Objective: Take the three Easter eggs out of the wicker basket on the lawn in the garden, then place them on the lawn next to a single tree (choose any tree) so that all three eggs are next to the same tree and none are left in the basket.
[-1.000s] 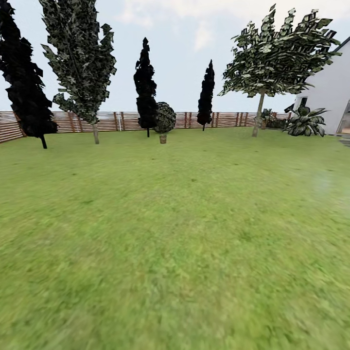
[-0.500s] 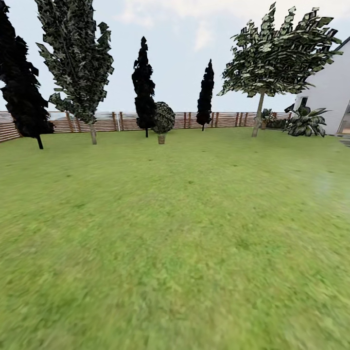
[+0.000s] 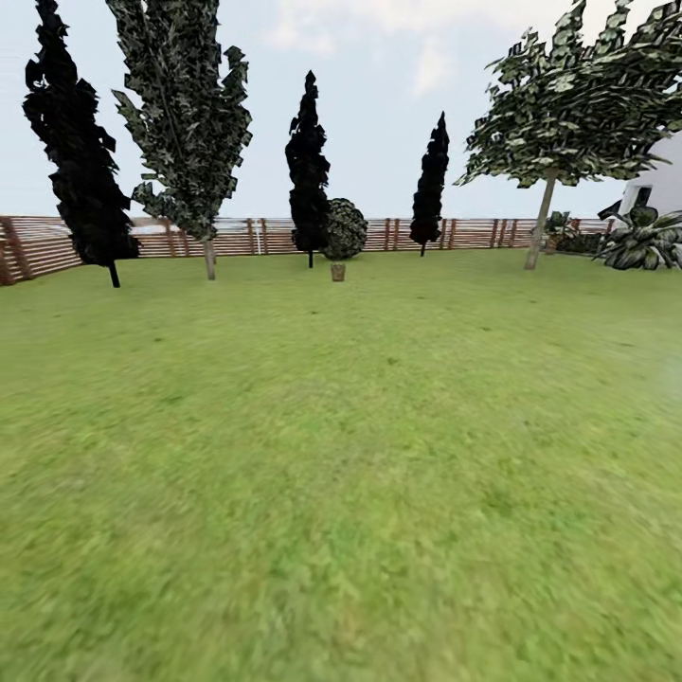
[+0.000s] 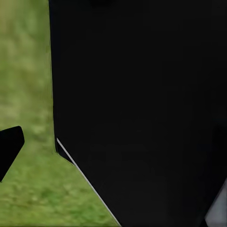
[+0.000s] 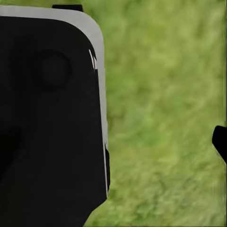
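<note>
The lawn (image 3: 341,455) spreads wide and flat in the head view, mottled green. A tree (image 3: 542,220) with a pale trunk and a broad grey-green canopy stands at the far right by the fence. A second tall grey-green tree (image 3: 189,123) with a pale trunk rises at the far left. The wicker basket is in view, small on the far lawn, but the eggs can't be made out. In the left wrist view one dark fingertip (image 4: 9,149) sits at the picture's edge over grass. In the right wrist view one dark fingertip (image 5: 220,142) does the same. Both grippers look open with nothing in them.
A brown slat fence (image 3: 474,233) closes the far side. Three near-black trees (image 3: 80,161) (image 3: 308,161) (image 3: 429,180) and a round bush (image 3: 344,229) stand before it. A spiky plant (image 3: 649,242) and white house wall (image 3: 663,175) are far right. Black robot body (image 4: 142,104) blocks much of both wrist views.
The whole head picture has shifted to the right, so the camera has turned left. Trees, fence and bush keep their places relative to one another.
</note>
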Motion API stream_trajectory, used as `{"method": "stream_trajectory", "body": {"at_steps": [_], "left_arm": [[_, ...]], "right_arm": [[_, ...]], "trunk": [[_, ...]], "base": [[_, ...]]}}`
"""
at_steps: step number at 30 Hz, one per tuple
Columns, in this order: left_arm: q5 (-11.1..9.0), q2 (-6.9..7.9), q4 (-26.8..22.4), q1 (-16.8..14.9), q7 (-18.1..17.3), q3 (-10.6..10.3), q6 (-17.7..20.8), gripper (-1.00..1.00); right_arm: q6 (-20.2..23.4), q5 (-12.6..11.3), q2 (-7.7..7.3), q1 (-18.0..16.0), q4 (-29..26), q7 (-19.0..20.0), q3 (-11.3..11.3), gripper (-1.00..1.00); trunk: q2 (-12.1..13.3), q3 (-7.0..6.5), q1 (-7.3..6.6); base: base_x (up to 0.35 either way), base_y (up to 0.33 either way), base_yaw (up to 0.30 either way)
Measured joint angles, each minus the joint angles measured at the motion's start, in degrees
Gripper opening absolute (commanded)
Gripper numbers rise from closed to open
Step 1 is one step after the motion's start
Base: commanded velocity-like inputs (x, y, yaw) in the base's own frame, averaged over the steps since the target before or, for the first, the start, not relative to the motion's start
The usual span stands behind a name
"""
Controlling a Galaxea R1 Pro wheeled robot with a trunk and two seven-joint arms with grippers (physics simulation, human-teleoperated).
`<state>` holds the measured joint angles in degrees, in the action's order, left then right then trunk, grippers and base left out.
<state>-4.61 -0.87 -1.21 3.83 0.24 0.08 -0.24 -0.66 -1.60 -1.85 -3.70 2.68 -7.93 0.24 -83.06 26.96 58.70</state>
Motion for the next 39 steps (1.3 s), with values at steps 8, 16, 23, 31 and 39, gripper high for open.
{"method": "stream_trajectory", "body": {"at_steps": [8, 16, 23, 31, 39], "left_arm": [[0.0, 0.0, 0.0, 0.0, 0.0, 0.0, 0.0, 1.0], [0.1, 0.0, 0.0, 0.0, 0.0, -0.1, 0.1, 1.0], [0.2, 0.0, 0.0, 0.0, 0.0, -0.1, 0.1, 1.0], [0.2, 0.0, 0.0, 0.0, 0.0, -0.1, 0.1, 1.0], [0.2, 0.0, 0.0, 0.0, 0.0, -0.2, 0.1, 1.0]], "right_arm": [[-0.1, 0.0, 0.0, 0.0, 0.0, 0.1, 0.0, 1.0], [-0.1, 0.0, 0.07, 0.0, 0.0, 0.1, 0.0, 1.0], [-0.1, 0.0, 0.09, 0.0, 0.0, 0.1, 0.0, 1.0], [-0.1, 0.0, 0.13, 0.0, 0.0, 0.1, 0.0, 1.0], [-0.1, 0.0, 0.25, 0.0, 0.0, 0.1, 0.0, 1.0]], "trunk": [[0.0, 0.0, 0.0], [0.0, 0.0, 0.0], [0.0, 0.0, 0.0], [0.0, 0.0, 0.0], [0.0, 0.0, 0.0]], "base": [[0.313, -0.167, 0.058], [0.313, -0.141, 0.001], [0.313, -0.156, 0.0], [0.313, -0.168, 0.0], [0.313, -0.171, 0.147]]}}
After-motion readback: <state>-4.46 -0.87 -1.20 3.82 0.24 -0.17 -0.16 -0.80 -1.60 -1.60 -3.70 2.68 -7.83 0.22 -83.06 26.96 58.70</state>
